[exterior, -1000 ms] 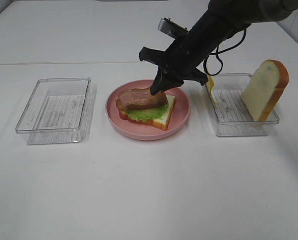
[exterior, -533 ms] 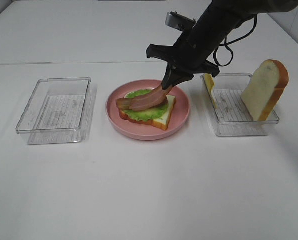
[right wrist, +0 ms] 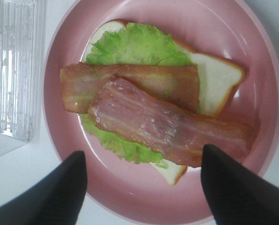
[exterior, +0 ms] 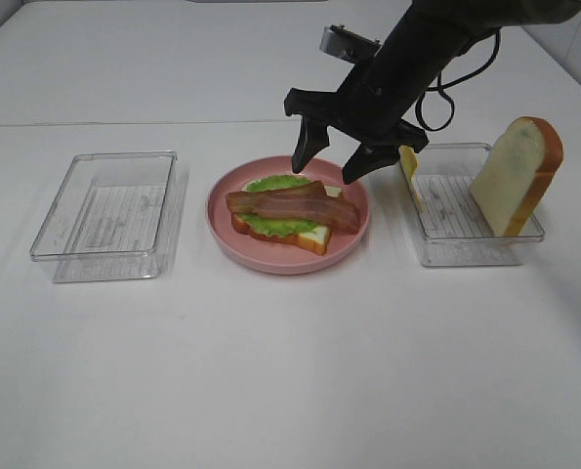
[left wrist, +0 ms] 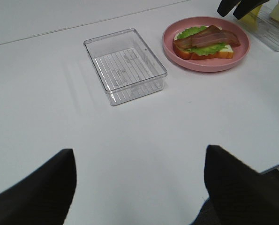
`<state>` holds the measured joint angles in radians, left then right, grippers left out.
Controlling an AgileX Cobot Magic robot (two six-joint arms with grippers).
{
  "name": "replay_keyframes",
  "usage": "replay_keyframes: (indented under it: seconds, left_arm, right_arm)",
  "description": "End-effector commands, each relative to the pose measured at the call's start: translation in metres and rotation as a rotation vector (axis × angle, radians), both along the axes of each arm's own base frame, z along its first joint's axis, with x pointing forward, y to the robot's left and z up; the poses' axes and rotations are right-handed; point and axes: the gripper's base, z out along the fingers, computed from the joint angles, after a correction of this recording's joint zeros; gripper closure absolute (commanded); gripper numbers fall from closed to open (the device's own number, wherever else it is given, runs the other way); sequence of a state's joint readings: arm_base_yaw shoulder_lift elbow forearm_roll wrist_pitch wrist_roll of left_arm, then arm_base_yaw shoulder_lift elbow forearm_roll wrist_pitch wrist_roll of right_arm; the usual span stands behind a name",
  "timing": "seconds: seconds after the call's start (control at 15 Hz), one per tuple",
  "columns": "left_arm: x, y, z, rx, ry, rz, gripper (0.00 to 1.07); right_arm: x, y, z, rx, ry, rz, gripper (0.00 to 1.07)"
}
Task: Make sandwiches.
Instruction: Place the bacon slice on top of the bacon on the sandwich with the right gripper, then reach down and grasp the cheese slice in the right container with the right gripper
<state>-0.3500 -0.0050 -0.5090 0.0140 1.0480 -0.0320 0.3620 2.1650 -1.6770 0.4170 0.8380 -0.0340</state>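
Sandwich (exterior: 288,213) sits half-built on the round pink plate (exterior: 355,227), mid-tabletop (exterior: 290,371). Bottom bread slice (exterior: 316,235) lies flat, green lettuce (exterior: 270,184) on it, two bacon strips (exterior: 295,203) crossed on top of the lettuce. The upper strip runs out past the bread's edge toward the plate rim.

Right gripper (exterior: 326,170) hovers just above the far side of the plate. Its jaws are spread wide, grip nothing and stand clear of the bacon.

Half a second ago those jaws pinched one end of the upper strip, which hung slanted. Now the strip is let go and lies flat, and the jaws have parted.

Left gripper (left wrist: 140,150) has its jaws wide apart over bare tabletop, holding nothing, well apart from the plate.

Right clear tray (exterior: 466,256), just beside the plate, holds the second bread slice (exterior: 519,176), on edge and leaning at the tray's far end. A yellow cheese slice (exterior: 407,161) stands against the wall nearest the plate. Left clear tray (exterior: 104,156) is on the plate's other side, its ribbed floor showing.
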Motion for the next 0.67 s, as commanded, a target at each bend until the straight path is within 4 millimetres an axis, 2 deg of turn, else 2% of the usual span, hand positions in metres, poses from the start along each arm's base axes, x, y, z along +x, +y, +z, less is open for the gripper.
replay_keyframes:
  seconds: [0.07, 0.4, 0.6, 0.67]
  left_arm:
    - [-0.003, 0.001, 0.000, -0.010, -0.025, -0.003, 0.34]
    - [-0.003, 0.001, 0.000, -0.010, -0.025, -0.003, 0.34]
    - [-0.003, 0.001, 0.000, -0.010, -0.025, -0.003, 0.34]
    - [-0.003, 0.001, 0.000, -0.010, -0.025, -0.003, 0.34]
  right_arm:
    - [-0.001, -0.002, 0.019, -0.009, -0.046, 0.021, 0.39]
    - [0.007, -0.020, 0.065, -0.224, -0.127, 0.047, 0.39]
    - [0.013, -0.034, 0.082, -0.316, -0.152, -0.004, 0.39]
    - [0.017, -0.045, 0.084, -0.324, -0.150, -0.050, 0.39]
